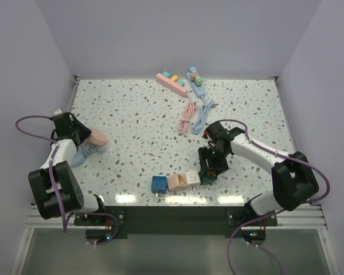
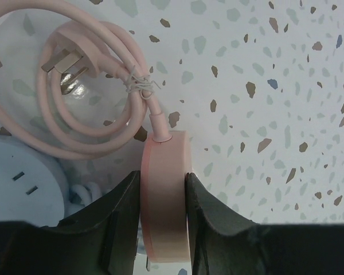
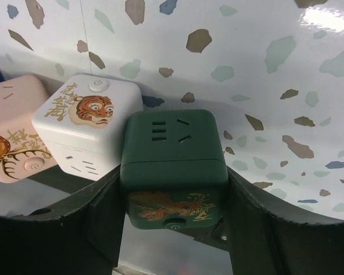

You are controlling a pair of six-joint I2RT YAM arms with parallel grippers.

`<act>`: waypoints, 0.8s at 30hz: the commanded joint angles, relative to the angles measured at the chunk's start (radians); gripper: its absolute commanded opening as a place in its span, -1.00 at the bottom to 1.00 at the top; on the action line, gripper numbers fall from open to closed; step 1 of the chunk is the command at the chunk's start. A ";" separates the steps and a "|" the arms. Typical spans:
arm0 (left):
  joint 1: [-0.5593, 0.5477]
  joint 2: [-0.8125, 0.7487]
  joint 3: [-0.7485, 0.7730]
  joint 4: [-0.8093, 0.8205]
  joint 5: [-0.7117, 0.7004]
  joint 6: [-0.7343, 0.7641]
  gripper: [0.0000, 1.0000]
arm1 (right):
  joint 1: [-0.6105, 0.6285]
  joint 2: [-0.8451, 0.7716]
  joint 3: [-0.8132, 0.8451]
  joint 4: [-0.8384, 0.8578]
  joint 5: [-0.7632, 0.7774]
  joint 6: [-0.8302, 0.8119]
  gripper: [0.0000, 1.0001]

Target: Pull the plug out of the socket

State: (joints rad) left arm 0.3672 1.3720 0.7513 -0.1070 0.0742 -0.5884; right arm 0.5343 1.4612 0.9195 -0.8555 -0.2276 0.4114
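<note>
Jaws of the right gripper point(image 3: 175, 183) are clamping the dark green cube point(image 3: 172, 154) by its sides near the tabletop's point(image 1: 137, 120) front edge, probably for setting it down next to the white cube point(image 3: 89, 123) just beside it. The left gripper's point(image 2: 162, 183) jaws are pinching a pink round adapter point(image 2: 165, 160), well apart.

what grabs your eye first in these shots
The right claw grips a green cube at the near edge, beside a white cube, a pink cube and a blue cube. On the left, the left claw pinches a pink disc with a coiled cord. Colourful strips lie at the far edge.
</note>
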 commanded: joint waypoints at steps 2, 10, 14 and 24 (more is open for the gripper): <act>0.004 0.004 -0.004 -0.023 -0.036 0.018 -0.55 | 0.010 0.016 -0.002 -0.008 -0.075 -0.039 -0.37; 0.004 -0.051 -0.004 -0.079 -0.034 0.004 0.76 | 0.010 -0.051 0.064 -0.089 -0.081 -0.043 0.86; 0.004 -0.083 0.026 -0.129 -0.015 0.009 1.00 | 0.009 -0.078 0.191 -0.180 0.002 -0.052 0.97; 0.001 -0.206 0.079 -0.235 0.078 0.019 1.00 | -0.003 -0.030 0.426 -0.217 0.295 -0.069 0.97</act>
State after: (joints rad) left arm 0.3672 1.2144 0.7807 -0.3038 0.1066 -0.5827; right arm 0.5354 1.4208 1.2652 -1.0554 -0.0597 0.3611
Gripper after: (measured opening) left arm 0.997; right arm 0.986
